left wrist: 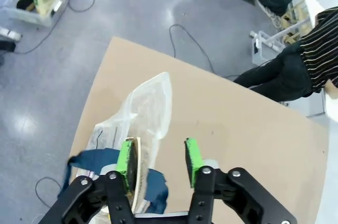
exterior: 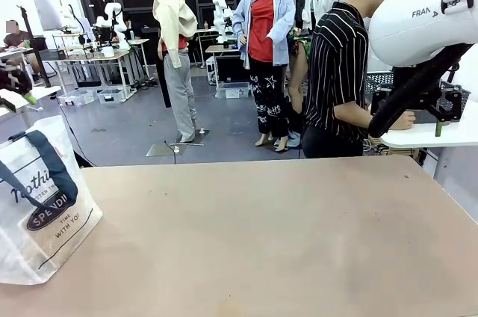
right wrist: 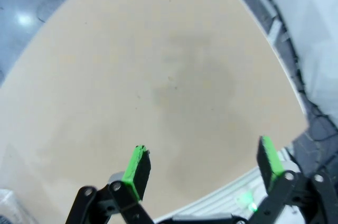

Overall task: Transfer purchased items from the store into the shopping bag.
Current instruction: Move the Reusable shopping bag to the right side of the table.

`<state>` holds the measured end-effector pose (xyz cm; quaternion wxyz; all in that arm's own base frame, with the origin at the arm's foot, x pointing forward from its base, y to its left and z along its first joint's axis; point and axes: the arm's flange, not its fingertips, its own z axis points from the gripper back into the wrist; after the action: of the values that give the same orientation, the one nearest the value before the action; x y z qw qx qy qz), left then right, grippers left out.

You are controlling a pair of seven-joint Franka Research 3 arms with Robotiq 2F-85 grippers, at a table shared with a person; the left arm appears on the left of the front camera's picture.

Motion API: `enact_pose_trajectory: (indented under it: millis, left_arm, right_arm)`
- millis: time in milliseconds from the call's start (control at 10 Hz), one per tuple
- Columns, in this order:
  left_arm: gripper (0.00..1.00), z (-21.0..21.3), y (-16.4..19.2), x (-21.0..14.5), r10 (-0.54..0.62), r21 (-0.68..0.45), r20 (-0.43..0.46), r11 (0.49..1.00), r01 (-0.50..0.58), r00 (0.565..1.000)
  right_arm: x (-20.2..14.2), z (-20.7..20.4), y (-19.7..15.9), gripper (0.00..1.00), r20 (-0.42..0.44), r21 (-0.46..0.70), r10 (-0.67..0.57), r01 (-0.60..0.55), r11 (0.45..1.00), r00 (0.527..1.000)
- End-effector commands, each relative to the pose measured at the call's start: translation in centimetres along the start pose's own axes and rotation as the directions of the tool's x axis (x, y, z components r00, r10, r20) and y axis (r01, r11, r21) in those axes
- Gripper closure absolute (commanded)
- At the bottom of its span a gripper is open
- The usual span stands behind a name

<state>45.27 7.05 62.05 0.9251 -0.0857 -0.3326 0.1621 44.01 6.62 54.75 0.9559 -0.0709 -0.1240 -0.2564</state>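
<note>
— Where is the shopping bag point(exterior: 41, 205) right now?

— It stands at the left edge of the tan table point(exterior: 284, 235), white and see-through, with navy handles and a dark oval logo. From the left wrist camera the bag point(left wrist: 138, 123) lies directly below the left gripper point(left wrist: 158, 159).

— Is that gripper holding it?

— Its fingers are partly apart. One green pad point(left wrist: 125, 156) is above the bag's plastic and a blue handle, the other hangs over bare table. I can't tell whether anything is pinched.

— And the right gripper point(right wrist: 203, 167)?

— Spread wide with nothing between the fingers, above bare tabletop near a corner.

— Anyone else there?

— A person in a striped shirt point(exterior: 340, 70) leans over a white side table point(exterior: 433, 136) at the far right, beside a black mesh basket point(exterior: 452, 96), partly hidden.
</note>
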Motion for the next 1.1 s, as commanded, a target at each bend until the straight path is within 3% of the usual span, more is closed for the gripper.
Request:
enact_pose_trajectory:
  millis: [0, 200, 400, 700, 1000]
  left_arm:
    - [0.00, 2.1, -4.5, -2.1, -0.098, -0.028, 0.075, 0.995, 0.100, 0.992]
    - [0.00, 1.2, -11.7, -3.9, -0.325, -0.139, 0.031, 0.935, 0.326, 0.945]
    - [0.00, -3.8, -17.0, -4.5, -0.438, -0.119, -0.062, 0.895, 0.430, 0.897]
    - [0.00, -11.6, -18.1, -4.1, -0.390, -0.167, -0.196, 0.917, 0.361, 0.900]
    - [0.00, -19.2, -15.0, -2.3, -0.190, -0.047, -0.380, 0.981, 0.187, 0.905]
  right_arm:
    - [0.1, 0.2, -0.2, 0.00, -0.002, -0.015, 0.013, -0.013, 1.000, 1.000]
    - [0.1, 0.2, -0.2, 0.00, -0.002, -0.015, 0.013, -0.013, 1.000, 1.000]
    - [0.1, 0.2, -0.2, 0.00, -0.002, -0.015, 0.013, -0.013, 1.000, 1.000]
    - [0.1, 0.2, -0.2, 0.00, -0.002, -0.015, 0.013, -0.013, 1.000, 1.000]
    - [0.1, 0.2, -0.2, 0.00, -0.002, -0.015, 0.013, -0.013, 1.000, 1.000]
